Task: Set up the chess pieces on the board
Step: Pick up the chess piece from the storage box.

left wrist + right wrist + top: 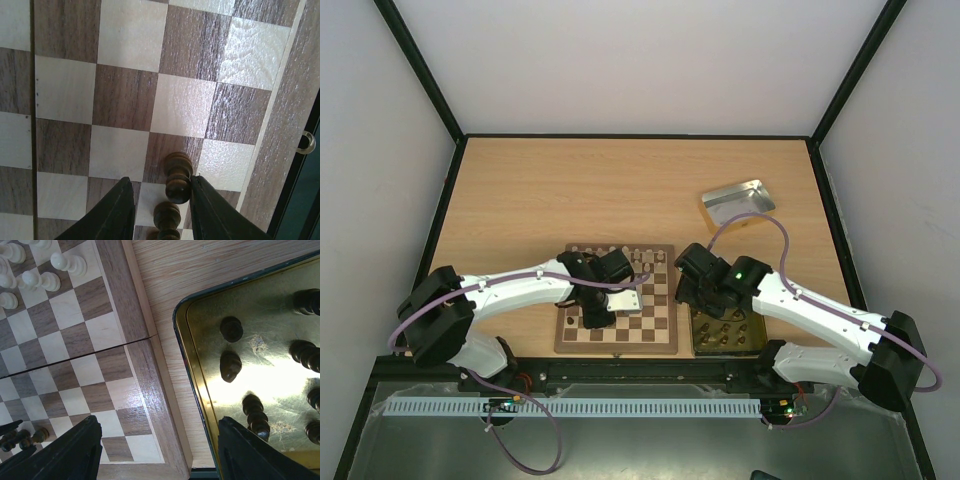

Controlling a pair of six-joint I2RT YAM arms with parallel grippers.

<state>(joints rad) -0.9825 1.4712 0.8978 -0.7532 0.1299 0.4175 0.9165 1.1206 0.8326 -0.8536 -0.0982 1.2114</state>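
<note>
1. A pale wooden surface (620, 190) with a black rim sits between plain white walls; the two arms reach in from its near edge.
2. We see the board (655, 330) lying flat near the near edge, roughly midway between the arms. A gold tin (270, 300) lies just beside its right border, with a strip of bare wood between them.
3. A silver tin (737, 203) rests well apart from both, farther back on the right.
4. The left pincer (161, 180) hangs low over the near part of the board. Its jaws are parted, one on each side of a dark piece (178, 172).
5. That dark piece stands upright on a dark square. It sits right against the finger on the right of the wrist view, and we see a clear gap to the other finger, so we read the pincer as released.
6. A second dark piece (166, 215) stands just behind the first, deeper between the fingers.
7. The right pincer (159, 419) hovers over the board's right border and the left rim of the gold tin. Its jaws are spread wide and grasp nothing.
8. Several loose dark pieces (231, 365) are scattered in the gold tin, the nearest just beside the right pincer's finger on that side.
9. Pale pieces (65, 262) stand on the squares at the board's far edge.
</note>
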